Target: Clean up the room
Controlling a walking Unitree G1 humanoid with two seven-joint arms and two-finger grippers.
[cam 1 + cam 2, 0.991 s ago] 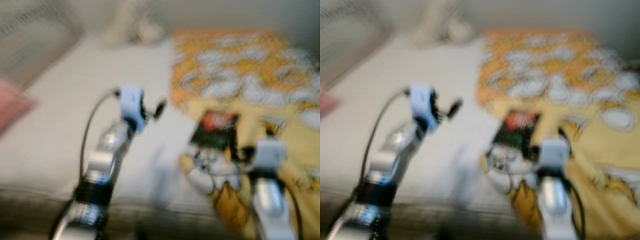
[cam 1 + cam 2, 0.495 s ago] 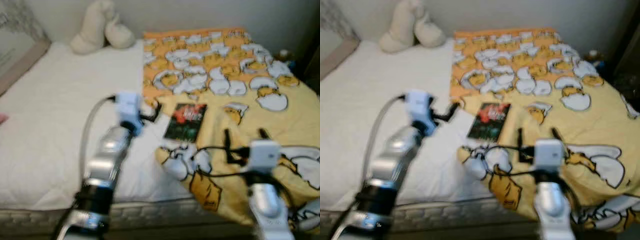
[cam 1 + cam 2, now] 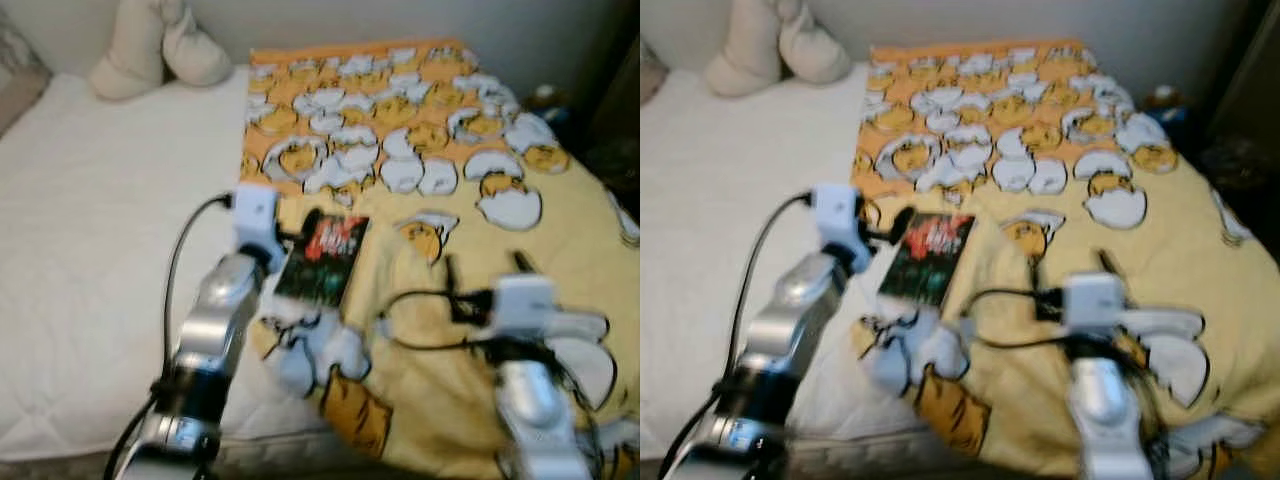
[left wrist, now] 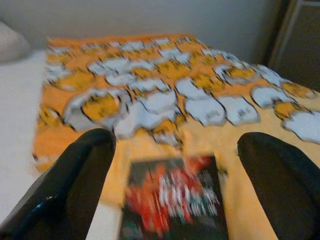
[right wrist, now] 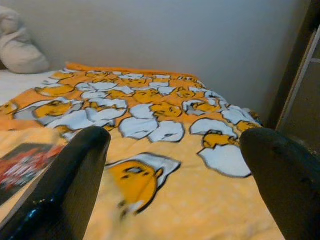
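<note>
A dark book [image 3: 323, 259] is seen lying flat on the yellow blanket's [image 3: 470, 200] left edge — long axis running near to far, tipped a bit right. The left gripper [image 4: 175, 165] is spread wide just before it; the right gripper [image 5: 175, 165] is spread wide over the blanket. A cream pillow [image 3: 150, 45] is parked far left on the white mattress [image 3: 90, 230].

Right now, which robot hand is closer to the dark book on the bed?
Left. The left gripper is up above the book's near end, lined up with it. The right gripper hovers over the yellow blanket, well off to the book's right.
</note>
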